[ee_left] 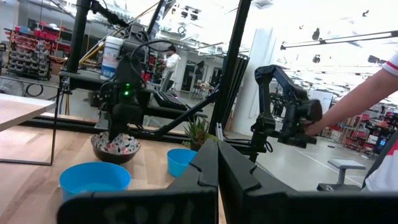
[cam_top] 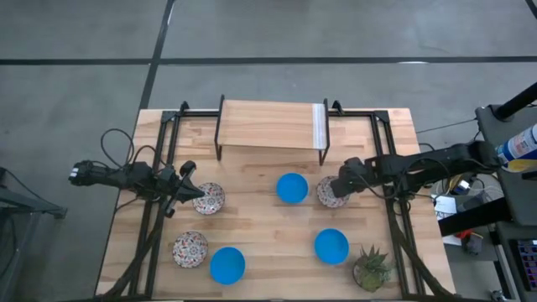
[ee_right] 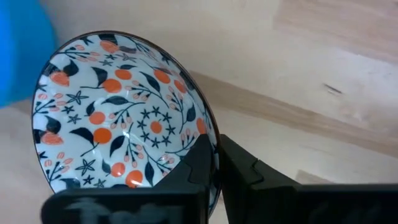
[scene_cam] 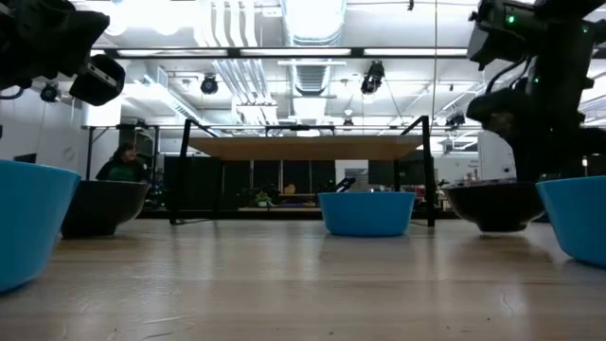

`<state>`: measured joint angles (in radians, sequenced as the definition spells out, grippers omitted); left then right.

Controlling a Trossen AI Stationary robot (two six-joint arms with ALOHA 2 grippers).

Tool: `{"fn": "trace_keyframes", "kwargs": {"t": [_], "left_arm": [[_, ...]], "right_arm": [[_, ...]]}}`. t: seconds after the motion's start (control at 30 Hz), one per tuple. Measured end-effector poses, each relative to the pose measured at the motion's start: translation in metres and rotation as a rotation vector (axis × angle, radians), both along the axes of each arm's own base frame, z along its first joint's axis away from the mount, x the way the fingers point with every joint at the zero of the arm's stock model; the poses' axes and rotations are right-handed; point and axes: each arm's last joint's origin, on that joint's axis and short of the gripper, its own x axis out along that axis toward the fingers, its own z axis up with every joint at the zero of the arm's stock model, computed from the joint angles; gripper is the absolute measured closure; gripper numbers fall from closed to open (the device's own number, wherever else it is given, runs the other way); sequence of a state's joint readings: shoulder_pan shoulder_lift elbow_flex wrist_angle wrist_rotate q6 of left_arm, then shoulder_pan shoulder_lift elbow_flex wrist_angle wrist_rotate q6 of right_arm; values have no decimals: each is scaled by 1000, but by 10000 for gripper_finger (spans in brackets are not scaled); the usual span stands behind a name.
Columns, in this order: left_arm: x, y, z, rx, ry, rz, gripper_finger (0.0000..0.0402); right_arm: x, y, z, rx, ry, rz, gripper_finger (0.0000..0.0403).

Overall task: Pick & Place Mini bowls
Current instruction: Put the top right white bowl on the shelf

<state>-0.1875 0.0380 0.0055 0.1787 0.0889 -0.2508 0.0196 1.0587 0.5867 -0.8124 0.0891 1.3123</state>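
Observation:
Six mini bowls stand on the wooden table. The three blue ones are at mid-table (cam_top: 292,188), near right (cam_top: 331,246) and near left (cam_top: 226,264). Of the three floral ones, one is at left (cam_top: 208,199), one near left (cam_top: 190,249), and one at right (cam_top: 330,193), seen close in the right wrist view (ee_right: 118,112). My right gripper (cam_top: 338,186) (ee_right: 216,146) is shut on that right floral bowl. My left gripper (cam_top: 189,191) (ee_left: 217,163) is shut and holds nothing; it hangs raised beside the left floral bowl. My right gripper pinches the right floral bowl by its rim (ee_right: 210,138) on the side toward the table's right edge, one finger (ee_right: 198,163) inside the bowl and one outside. The fingers come from the right, slanting down. In the low view the bowl (scene_cam: 497,204) appears to stand on the table.
A low wooden shelf on black legs (cam_top: 271,126) stands at the far side. A small potted plant (cam_top: 372,268) sits at the near right corner. Black frame rails (cam_top: 159,168) run along both table sides. A person's arm (ee_left: 367,93) shows beyond the table's right side.

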Motion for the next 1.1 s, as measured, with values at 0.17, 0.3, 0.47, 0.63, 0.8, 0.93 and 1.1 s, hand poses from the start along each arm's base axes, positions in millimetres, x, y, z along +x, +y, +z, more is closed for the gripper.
{"fn": "trace_keyframes", "kwargs": {"t": [0.17, 0.3, 0.47, 0.63, 0.8, 0.93, 1.1], "left_arm": [[0, 0, 0, 0, 1, 0, 401], [0, 0, 0, 0, 0, 0, 401], [0, 0, 0, 0, 0, 0, 401], [0, 0, 0, 0, 0, 0, 401], [0, 0, 0, 0, 0, 0, 401], [0, 0, 0, 0, 0, 0, 401], [0, 0, 0, 0, 0, 0, 401]], "right_arm": [[10, 1, 35, 19, -139, 35, 390], [20, 2, 66, 41, -236, 61, 390], [40, 3, 102, 62, -285, 96, 390], [69, 4, 135, 31, -258, 179, 390], [93, -10, 166, -37, -220, 260, 390], [108, -34, 180, -97, -210, 296, 390], [115, -76, 191, -120, -240, 296, 390]]}}
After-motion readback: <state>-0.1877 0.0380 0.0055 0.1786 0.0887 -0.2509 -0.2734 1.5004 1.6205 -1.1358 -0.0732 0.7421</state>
